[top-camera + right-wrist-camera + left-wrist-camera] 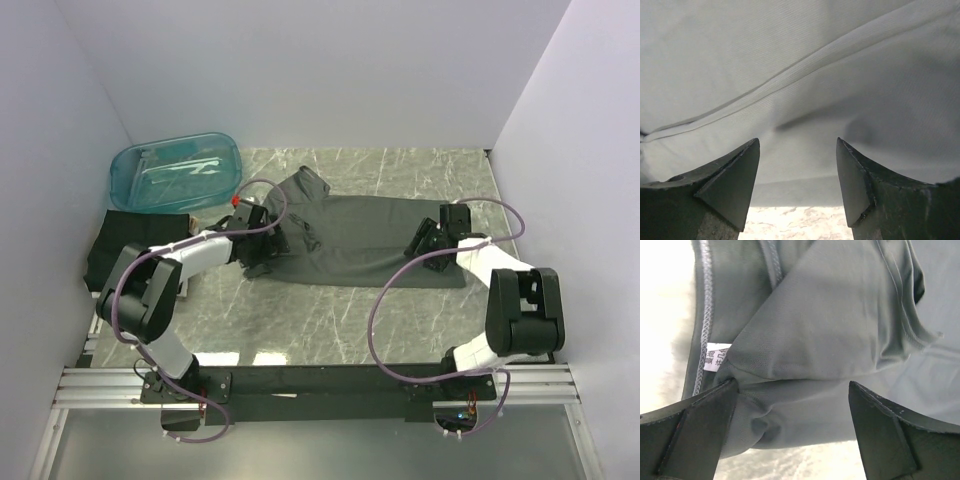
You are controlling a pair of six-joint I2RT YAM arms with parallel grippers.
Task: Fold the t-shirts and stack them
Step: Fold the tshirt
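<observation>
over the t-shirt, left end effector gapes.

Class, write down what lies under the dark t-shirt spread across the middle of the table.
The t-shirt lies on the marbled table, which shows round its edges. Anything else beneath the fabric is covered and cannot be seen.

Black-and-white arms trail looping purple cables.
</observation>
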